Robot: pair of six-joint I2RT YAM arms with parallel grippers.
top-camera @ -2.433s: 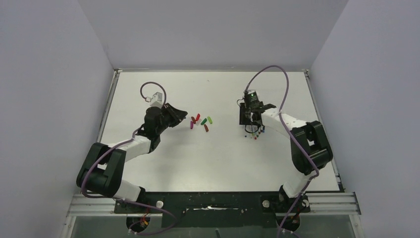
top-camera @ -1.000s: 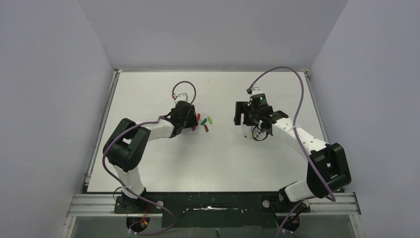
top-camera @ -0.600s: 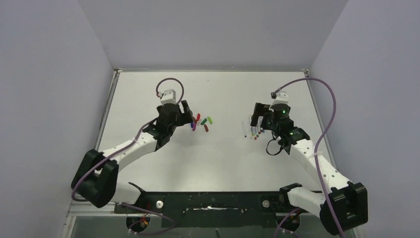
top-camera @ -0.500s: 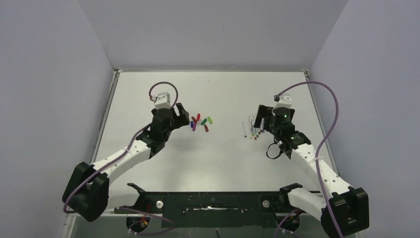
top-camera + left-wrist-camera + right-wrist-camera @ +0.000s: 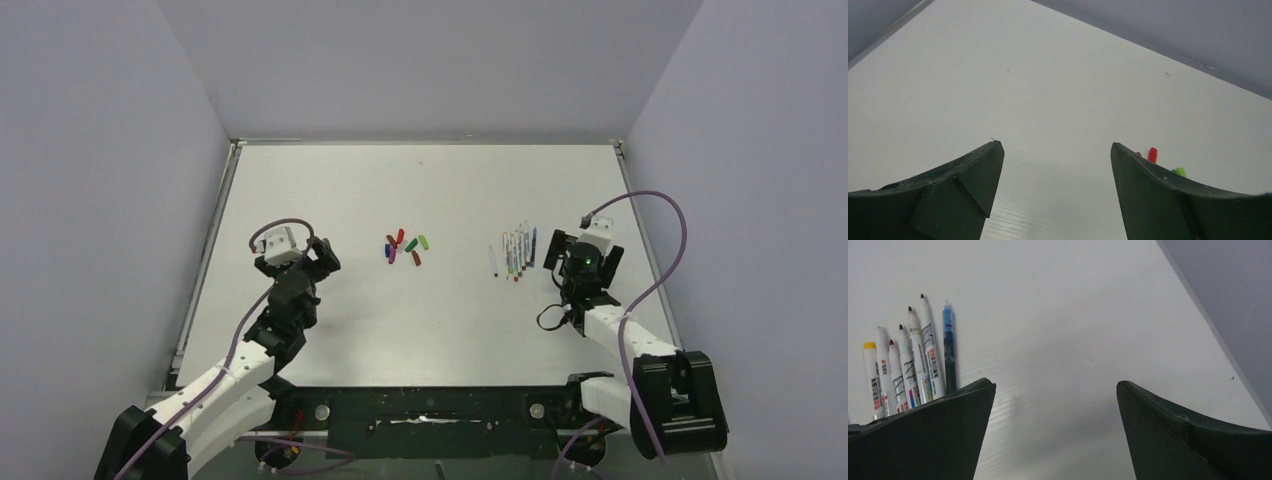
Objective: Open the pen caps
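moved: both arms have pulled back toward the near edge since a second ago. They were over the pen caps [image 5: 404, 246] and the pens [image 5: 517, 250], are now clear of them, and both sets of jaws have opened.
left jaws: wide, nothing held; only bare bench [image 5: 1058, 100] shows between the fingers [image 5: 963, 185].
right jaws: wide, nothing held; the fingers [image 5: 933, 435] frame bare bench.
left arm [image 5: 285, 310]: near-left, with its head left of the pen caps and nearer than them, well apart.
right arm [image 5: 592, 300]: near-right, with its head just right of the pens.
pen caps: a loose cluster lying mid-bench, off the pens; red, green, purple and blue among them. The left wrist view catches a red cap [image 5: 1152, 154] and a lime cap [image 5: 1178, 171] past the right finger.
pens: a row lying side by side right of centre, tips bare and pointing far. A single pen [image 5: 492, 260] lies apart, left of the row. In the right wrist view, a yellow-tipped pen [image 5: 869, 370] is at the left end and a blue-barrelled pen [image 5: 949, 350] at the right end.
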